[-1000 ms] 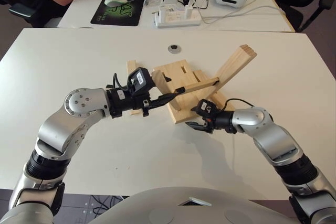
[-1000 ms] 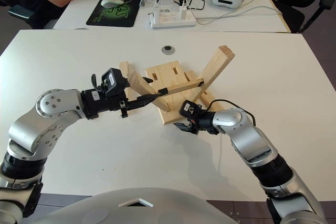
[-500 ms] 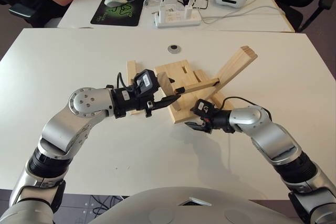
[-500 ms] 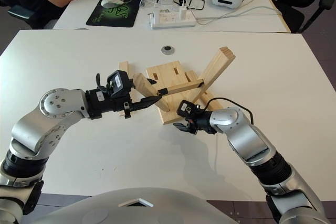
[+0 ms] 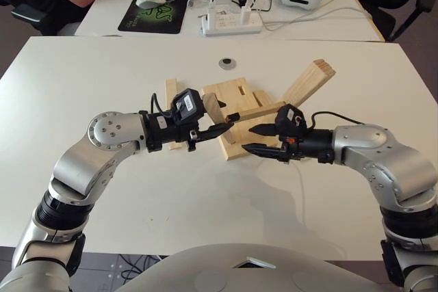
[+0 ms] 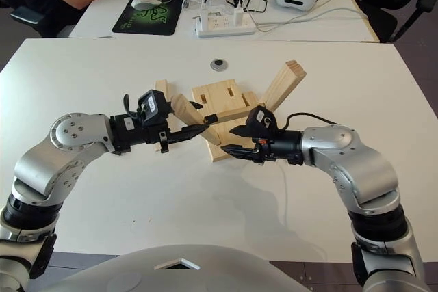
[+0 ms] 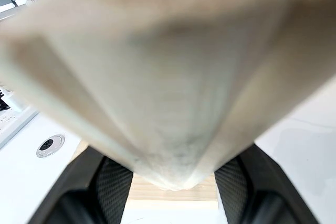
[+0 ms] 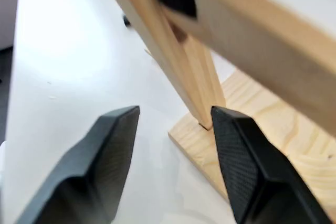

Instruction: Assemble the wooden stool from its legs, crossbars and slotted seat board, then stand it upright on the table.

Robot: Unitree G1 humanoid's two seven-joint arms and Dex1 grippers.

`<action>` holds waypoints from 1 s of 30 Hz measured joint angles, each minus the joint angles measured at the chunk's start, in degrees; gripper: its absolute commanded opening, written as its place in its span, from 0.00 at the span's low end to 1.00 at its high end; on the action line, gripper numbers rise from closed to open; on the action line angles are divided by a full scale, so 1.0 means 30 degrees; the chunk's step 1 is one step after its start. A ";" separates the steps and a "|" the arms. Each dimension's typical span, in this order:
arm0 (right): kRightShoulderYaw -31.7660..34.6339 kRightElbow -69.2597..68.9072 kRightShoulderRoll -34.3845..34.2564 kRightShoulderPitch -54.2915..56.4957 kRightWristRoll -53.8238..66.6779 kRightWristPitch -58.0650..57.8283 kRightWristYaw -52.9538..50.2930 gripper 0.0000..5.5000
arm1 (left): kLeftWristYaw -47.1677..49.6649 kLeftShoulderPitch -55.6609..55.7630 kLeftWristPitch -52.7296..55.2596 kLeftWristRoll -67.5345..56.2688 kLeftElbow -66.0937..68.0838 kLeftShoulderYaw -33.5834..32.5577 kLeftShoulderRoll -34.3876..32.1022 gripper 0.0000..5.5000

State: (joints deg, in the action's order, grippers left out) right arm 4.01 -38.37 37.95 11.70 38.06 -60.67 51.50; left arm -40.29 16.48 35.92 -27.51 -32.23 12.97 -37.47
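Clamping a wooden leg [image 5: 209, 105] in the left gripper [image 5: 229, 122] over the slotted seat board [image 5: 229, 92] lying flat mid-way across the desk [image 5: 89, 80] nearer its far edge, right gripper [image 5: 253, 139] empty, fingers closing, just beside the board's near corner, another leg [image 5: 306, 85] tilted up behind.

We're seeing bare pale wood all round here. The slotted seat board [image 5: 229, 94] looks sanded smooth and unvarnished, matt, with faint grain lines. Same goes for the leg [image 5: 308, 83] and the thin crossbar [image 5: 263, 110], though the leg's cut end looks rougher and striped. Close up in the left wrist view, the wooden piece [image 7: 173, 77] looks dry and lightly streaked. The table [image 5: 102, 73] is a smooth white top, mostly matt with a soft sheen. The right gripper [image 8: 176, 116] has fingers [image 8: 105, 166] of black matt plastic, slightly grainy.
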 measured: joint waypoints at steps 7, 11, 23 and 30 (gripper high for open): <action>0.1168 -0.1439 -0.2149 0.0177 0.3265 0.0548 -0.2823 0.12 | -0.0065 0.0315 0.0000 0.0013 0.0556 -0.0116 0.0001 0.38; -0.0913 -0.1508 -0.3718 0.0666 0.0417 0.2315 -0.6511 0.00 | -0.0079 0.0613 0.0004 0.0044 0.0927 -0.0101 0.0016 0.38; -0.6386 -0.0925 -0.3843 -0.0409 -0.8045 0.8641 -0.9274 0.00 | -0.0158 0.1160 0.0127 0.0062 0.1492 -0.0039 0.0013 0.38; -0.5757 -0.0593 -0.4743 0.0263 -0.9701 1.0743 -1.0434 0.00 | -0.0190 0.1233 0.0222 0.0057 0.1487 -0.0011 0.0014 0.38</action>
State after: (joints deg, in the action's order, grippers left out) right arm -13.26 -40.15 23.72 12.49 8.96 -28.44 20.20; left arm -40.86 20.17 36.58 -27.34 -27.77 12.94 -37.43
